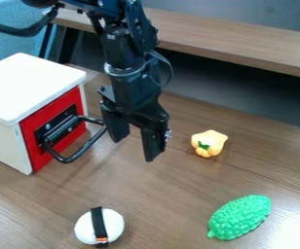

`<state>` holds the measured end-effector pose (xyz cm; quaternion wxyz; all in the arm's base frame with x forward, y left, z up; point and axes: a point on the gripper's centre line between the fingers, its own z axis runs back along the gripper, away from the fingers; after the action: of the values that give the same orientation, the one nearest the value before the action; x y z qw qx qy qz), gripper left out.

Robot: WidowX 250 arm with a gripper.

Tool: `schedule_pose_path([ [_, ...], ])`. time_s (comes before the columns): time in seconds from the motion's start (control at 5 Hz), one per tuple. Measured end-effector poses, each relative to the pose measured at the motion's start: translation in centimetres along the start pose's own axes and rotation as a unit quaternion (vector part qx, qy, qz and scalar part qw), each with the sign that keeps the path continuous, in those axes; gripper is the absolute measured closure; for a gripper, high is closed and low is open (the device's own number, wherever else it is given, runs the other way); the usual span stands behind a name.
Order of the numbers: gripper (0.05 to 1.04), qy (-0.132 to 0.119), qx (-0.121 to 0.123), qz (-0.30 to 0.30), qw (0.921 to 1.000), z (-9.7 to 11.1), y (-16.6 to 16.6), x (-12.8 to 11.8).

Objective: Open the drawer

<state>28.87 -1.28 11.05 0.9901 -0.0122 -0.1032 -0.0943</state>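
A small white cabinet [29,87] stands at the left, with a red drawer front [39,138] facing right. A black loop handle [81,151] sticks out from the drawer front, which sits flush with the cabinet as far as I can tell. My gripper [134,150] hangs pointing down just right of the handle, its two fingers spread apart with nothing between them. The left finger is close to the handle's outer right end; whether they touch I cannot tell.
A yellow pepper-like toy [208,143] lies to the right of the gripper. Nearer the front are a white rounded toy with a black band [115,224] and a green bumpy toy [240,217]. Behind runs a raised wooden ledge [231,41].
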Motion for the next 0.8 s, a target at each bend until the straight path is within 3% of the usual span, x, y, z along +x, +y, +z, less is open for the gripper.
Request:
schedule_pose_path([
  [0.2, 0.085, 0.014, -0.002, -0.001, 0.9999, -0.8, 0.0, -0.2],
  [0.4, 0.084, 0.057, -0.006, 0.014, 0.9983, -3.5, 2.0, 0.6],
  [0.6, 0.084, 0.074, -0.008, 0.034, 0.9967, -6.0, 1.2, 1.2],
  [0.8, 0.084, 0.072, -0.004, 0.049, 0.9962, -6.0, 1.5, 1.2],
])
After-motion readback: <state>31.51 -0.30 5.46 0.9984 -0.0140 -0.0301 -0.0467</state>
